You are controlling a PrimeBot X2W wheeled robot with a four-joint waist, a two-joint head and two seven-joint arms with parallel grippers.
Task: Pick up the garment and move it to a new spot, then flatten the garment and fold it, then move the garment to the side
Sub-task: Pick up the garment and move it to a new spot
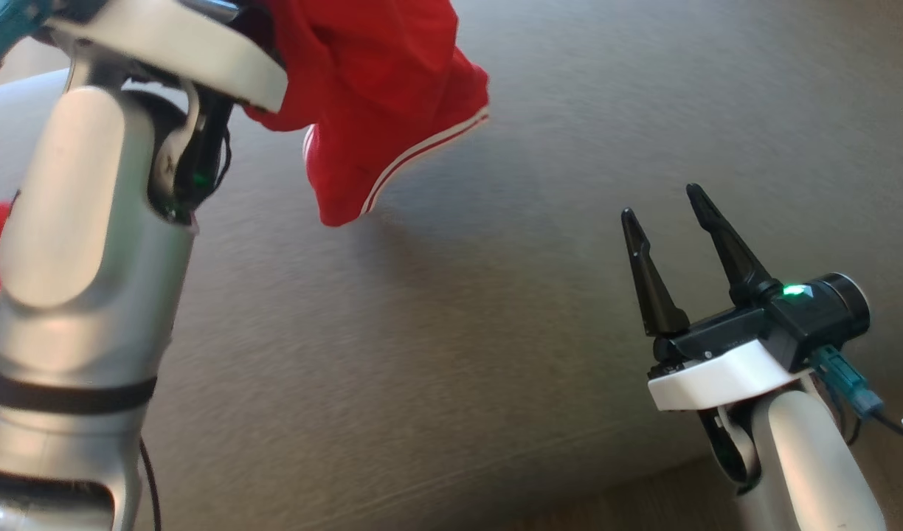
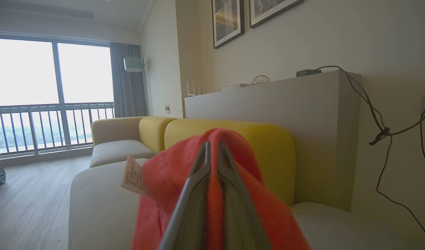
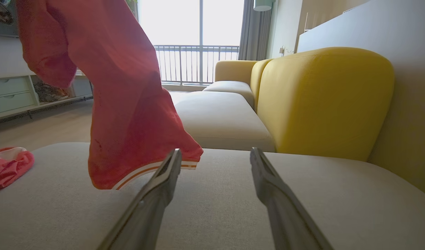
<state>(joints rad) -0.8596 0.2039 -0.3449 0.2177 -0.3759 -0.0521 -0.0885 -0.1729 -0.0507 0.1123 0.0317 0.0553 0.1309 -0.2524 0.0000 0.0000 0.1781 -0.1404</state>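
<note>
Over the grey sofa seat, the left gripper is clamped tight on the red garment, which hangs bunched from it. The right gripper gapes wide, holding nothing. Folds hide the garment's print, and its top is cut off.

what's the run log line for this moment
left claw: shut on garment | garment: held up, hanging over sofa seat | right claw: open, empty | other red piece: lying on seat

The garment runs past the head view's top edge.
</note>
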